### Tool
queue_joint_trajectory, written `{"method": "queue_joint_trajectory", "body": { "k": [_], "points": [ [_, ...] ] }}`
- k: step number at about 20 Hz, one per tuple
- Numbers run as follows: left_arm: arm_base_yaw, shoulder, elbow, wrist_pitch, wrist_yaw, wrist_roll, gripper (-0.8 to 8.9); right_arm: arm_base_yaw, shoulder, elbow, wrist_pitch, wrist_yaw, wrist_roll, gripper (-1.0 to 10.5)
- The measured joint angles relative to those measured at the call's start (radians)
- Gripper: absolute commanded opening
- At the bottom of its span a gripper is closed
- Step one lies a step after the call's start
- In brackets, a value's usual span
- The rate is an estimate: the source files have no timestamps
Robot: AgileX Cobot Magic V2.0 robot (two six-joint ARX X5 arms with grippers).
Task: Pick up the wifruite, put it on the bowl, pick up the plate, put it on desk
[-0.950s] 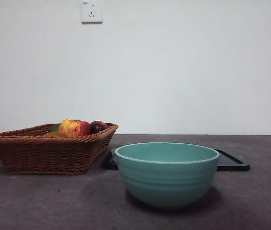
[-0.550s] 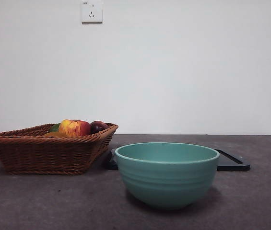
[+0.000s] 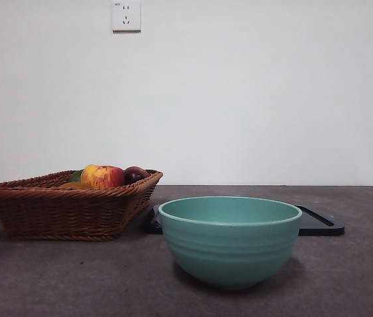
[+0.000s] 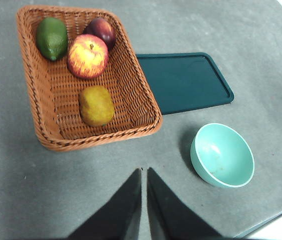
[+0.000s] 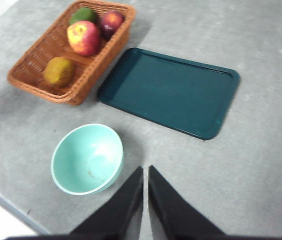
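Observation:
The wifruite [image 4: 96, 105] [image 5: 59, 71], a dull brown-tan oval, lies in the wicker basket [image 4: 133, 95] near its front wall. The empty teal bowl [image 3: 230, 241] [image 4: 222, 155] [image 5: 87, 159] stands on the grey desk [image 3: 74, 277] in front of the dark teal rectangular plate [image 4: 183, 82] [image 5: 170, 90] [image 3: 319, 226]. My left gripper [image 4: 144, 172] hangs high over bare desk in front of the basket, shut and holding nothing. High above the desk beside the bowl, my right gripper [image 5: 145, 170] is shut too, and empty. Neither arm shows in the front view.
The basket [image 3: 61, 211] [image 5: 29, 70] also holds a red-yellow apple [image 4: 87, 56] [image 3: 102, 176], a dark purple fruit [image 4: 101, 30] [image 3: 135, 174] and a green fruit [image 4: 51, 37]. The plate lies flat right beside the basket. The desk's edge runs close to the bowl.

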Motion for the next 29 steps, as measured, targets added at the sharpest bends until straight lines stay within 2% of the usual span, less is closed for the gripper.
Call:
{"method": "queue_joint_trajectory", "body": {
  "k": [3,6,7,18,24,29],
  "points": [
    [0.000,0.000,0.000,0.000,0.000,0.004,0.74,0.010,0.000,0.000,0.000,0.000,0.000,0.2],
    [0.000,0.000,0.000,0.000,0.000,0.008,3.77,0.010,0.000,0.000,0.000,0.000,0.000,3.4],
    [0.000,0.000,0.000,0.000,0.000,0.009,4.29,0.010,0.000,0.000,0.000,0.000,0.001,4.0],
    [0.000,0.047,0.001,0.045,0.000,0.006,4.36,0.010,0.000,0.000,0.000,0.000,0.001,4.0],
    [-0.055,0.238,0.042,0.170,-0.001,-0.038,4.34,0.010,0.000,0.000,0.000,0.000,0.001,4.0],
    [-0.144,0.459,0.128,0.262,-0.111,-0.062,4.34,0.010,0.000,0.000,0.000,0.000,0.001,4.0]
  ]
}}
